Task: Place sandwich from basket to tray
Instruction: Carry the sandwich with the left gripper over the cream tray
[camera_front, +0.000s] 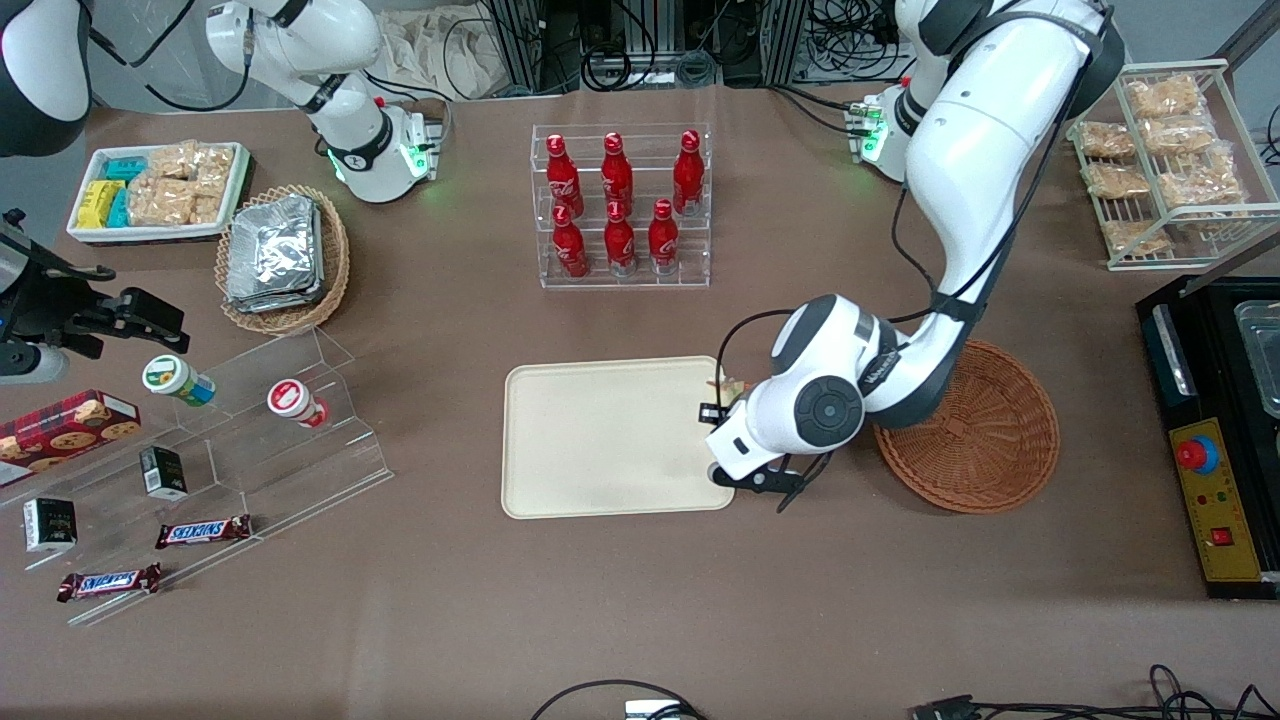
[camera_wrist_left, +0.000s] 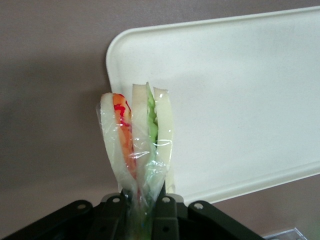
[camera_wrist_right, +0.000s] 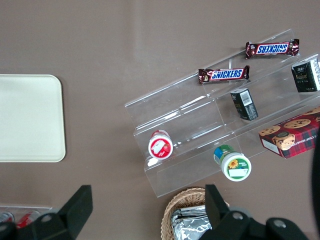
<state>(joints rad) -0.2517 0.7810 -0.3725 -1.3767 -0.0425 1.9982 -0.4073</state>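
Observation:
My left gripper (camera_wrist_left: 140, 200) is shut on the sandwich (camera_wrist_left: 137, 135), a plastic-wrapped wedge of white bread with orange-red and green filling. It holds the wedge above the rim of the cream tray (camera_wrist_left: 240, 100), at the corner nearest the basket, partly over the brown table. In the front view the gripper (camera_front: 718, 400) is mostly hidden under the wrist at the tray's (camera_front: 600, 440) edge toward the working arm's end. A bit of the sandwich (camera_front: 728, 385) shows there. The orange-brown wicker basket (camera_front: 985, 440) beside the tray holds nothing that I can see.
A clear rack of red bottles (camera_front: 620, 205) stands farther from the front camera than the tray. A wire rack of bagged snacks (camera_front: 1165, 160) and a black control box (camera_front: 1215, 440) are at the working arm's end. A clear stepped shelf (camera_front: 250, 430) is toward the parked arm's end.

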